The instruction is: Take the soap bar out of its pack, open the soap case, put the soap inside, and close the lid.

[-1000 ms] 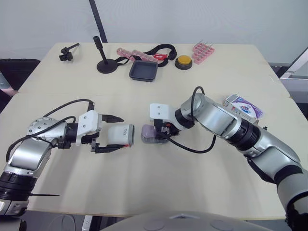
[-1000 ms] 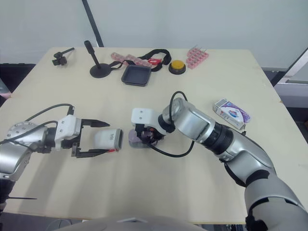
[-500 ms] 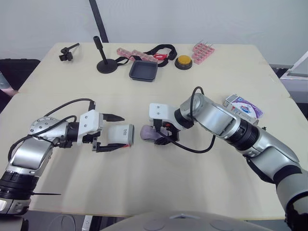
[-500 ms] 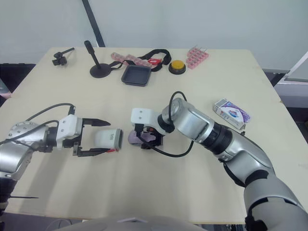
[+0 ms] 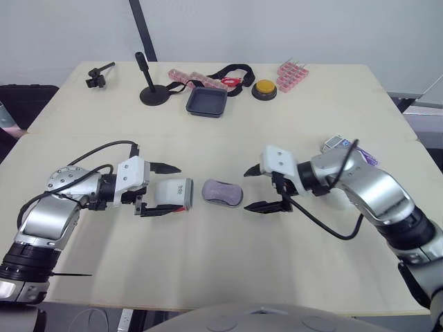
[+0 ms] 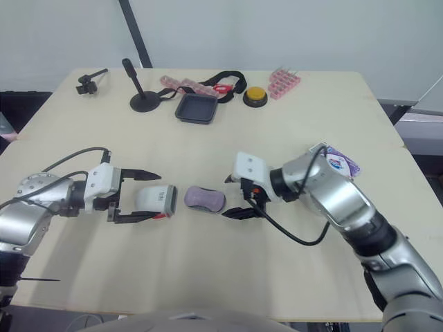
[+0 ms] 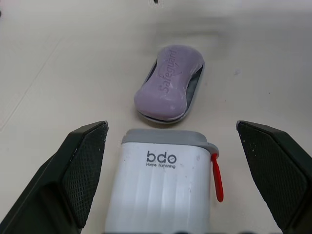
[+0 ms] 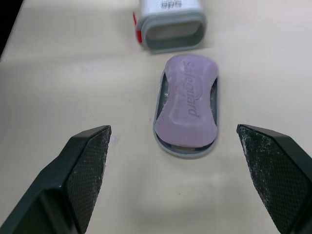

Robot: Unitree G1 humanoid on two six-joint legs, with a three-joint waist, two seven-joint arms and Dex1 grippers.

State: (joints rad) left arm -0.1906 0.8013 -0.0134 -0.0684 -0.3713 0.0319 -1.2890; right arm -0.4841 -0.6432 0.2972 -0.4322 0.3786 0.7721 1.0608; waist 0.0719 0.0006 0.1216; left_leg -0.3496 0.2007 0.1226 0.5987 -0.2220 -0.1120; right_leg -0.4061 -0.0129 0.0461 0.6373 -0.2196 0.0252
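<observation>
Soap is out of its pack and lying flat on the grey tray of the case, mid-table, logo up. White lid sleeve lies just beside it, open mouth towards the soap, not touching.

Left gripper is spread wide and straddles the sleeve, with a gap on both sides, so it's not gripping. Right gripper is also spread wide and holds nothing, just off the tray's far end.

My read is that closing is what's left.

- The soap looks hard, rounded and slick, and sits loose on a shallow tray. I'd avoid pinching the bar itself (it'd likely squirt out).
- I'd take the tray across its short width, low on the rim.
- The sleeve is hollow, light plastic and should skid on the table if nudged. I'd clamp its flat long sides, clear of the red strap.

Empty pack is behind the right arm.
</observation>
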